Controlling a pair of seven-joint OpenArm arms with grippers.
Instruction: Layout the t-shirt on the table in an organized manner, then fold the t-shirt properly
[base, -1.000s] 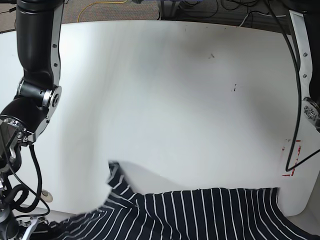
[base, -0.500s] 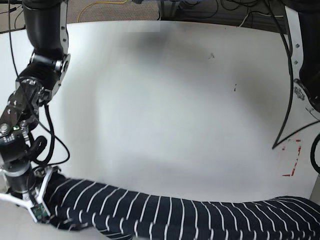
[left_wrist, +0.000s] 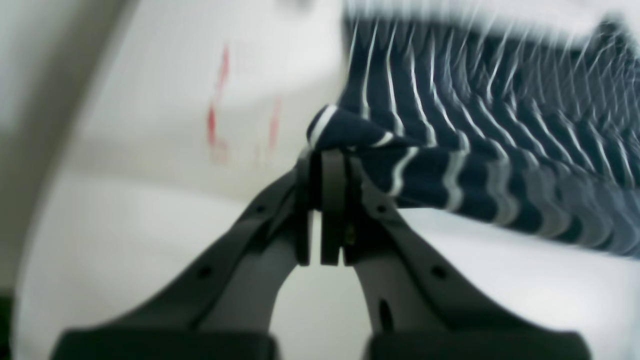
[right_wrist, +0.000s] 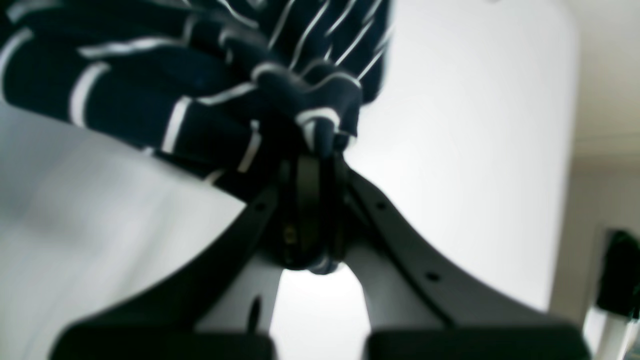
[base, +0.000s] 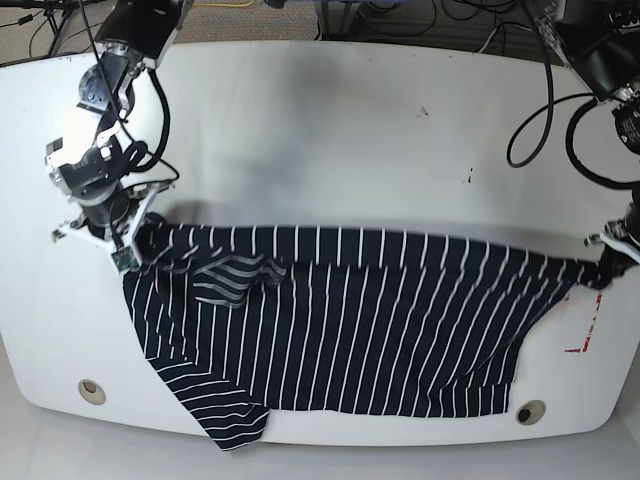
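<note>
Left gripper (left_wrist: 327, 165): jaws pressed together on a bunched corner of the shirt (left_wrist: 450, 125); in the base view it sits at the table's right edge (base: 612, 258), pinching the shirt's right tip.
Right gripper (right_wrist: 312, 160): jaws closed on a wad of striped cloth (right_wrist: 210, 100); in the base view it sits at the left (base: 118, 240), gripping the shirt's upper left corner.
Shirt (base: 350, 320): dark with thin white stripes, stretched between the two grippers across the table's near half; top edge runs almost straight from one gripper to the other; body spread mostly flat below it.
Shirt, left side: a small fold of cloth lies doubled over just right of the right gripper; a lower flap reaches the near edge and hangs over it.
Table (base: 330, 140): white, far half bare save for small dark specks.
Grommets: one near the front left corner (base: 92, 390), one near the front right (base: 530, 411), just beside the shirt's hem.
Tape (base: 590, 325): red marks at the right edge, just beside the shirt's right side.
</note>
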